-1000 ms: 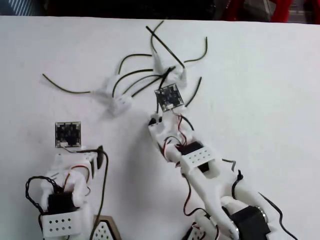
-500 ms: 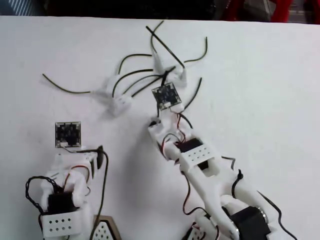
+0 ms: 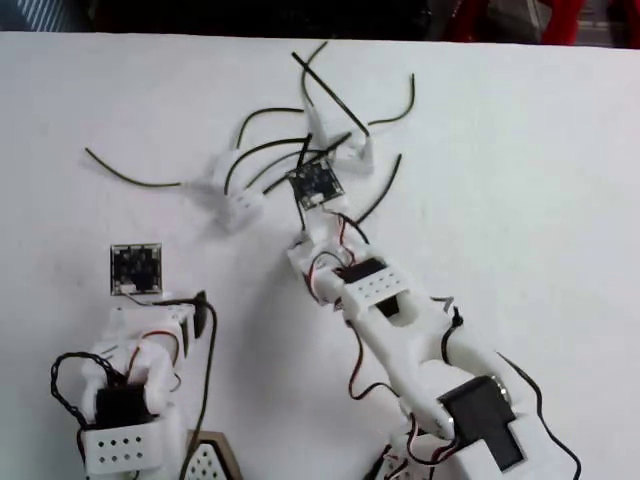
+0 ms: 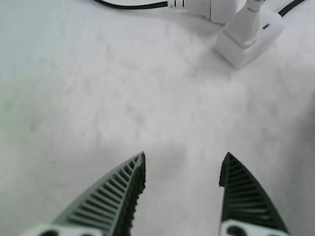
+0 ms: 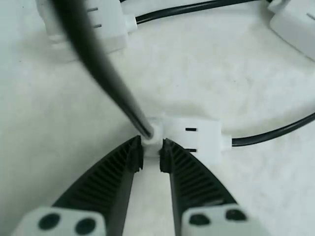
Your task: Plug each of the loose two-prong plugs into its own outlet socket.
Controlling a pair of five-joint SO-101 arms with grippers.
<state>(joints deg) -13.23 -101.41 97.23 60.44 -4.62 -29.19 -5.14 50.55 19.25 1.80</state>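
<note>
The right pincer (image 5: 151,147) is narrowed onto the small white two-prong plug (image 5: 153,132) on its black lead. The plug butts against a white rectangular socket block (image 5: 194,136) in the far-centre tangle, but I cannot tell whether it is fully seated. Another white socket piece (image 5: 98,22) lies near it, so most of the job seems left. At the near left, the left pincer (image 4: 185,156) gapes wide above the white table (image 4: 88,98), holding nothing.

Two arms (image 3: 400,335), four visible white corded connectors (image 3: 243,208).
</note>
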